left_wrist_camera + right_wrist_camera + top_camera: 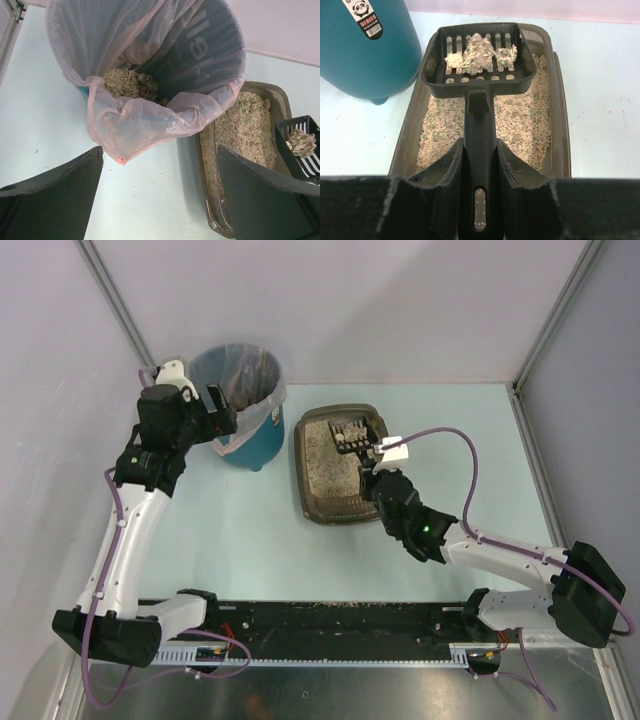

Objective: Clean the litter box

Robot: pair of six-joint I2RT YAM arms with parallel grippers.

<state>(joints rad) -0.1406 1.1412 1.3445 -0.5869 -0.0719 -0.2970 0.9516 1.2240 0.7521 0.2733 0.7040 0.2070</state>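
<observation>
The litter box (pixel 300 472) is a shallow grey-brown tray of beige granules in the middle of the table; its rim (pixel 560 115) fills the right wrist view. My right gripper (pixel 480 150) is shut on the handle of a black slotted scoop (pixel 479 82), whose head hangs over the tray's far end with three pale clumps (pixel 479 54) in it. From above, the right gripper (pixel 379 476) is over the tray's right side. My left gripper (pixel 159 155) is open and holds nothing, hovering beside the teal bin (pixel 250 435), its fingers (pixel 60 190) by the bin's near-left rim.
The round teal bin (pixel 365 50) has a clear pinkish liner (pixel 145 117) draped over its rim, with clumped litter (pixel 130 82) inside. It stands just left of the tray. Grey walls close off the back and both sides.
</observation>
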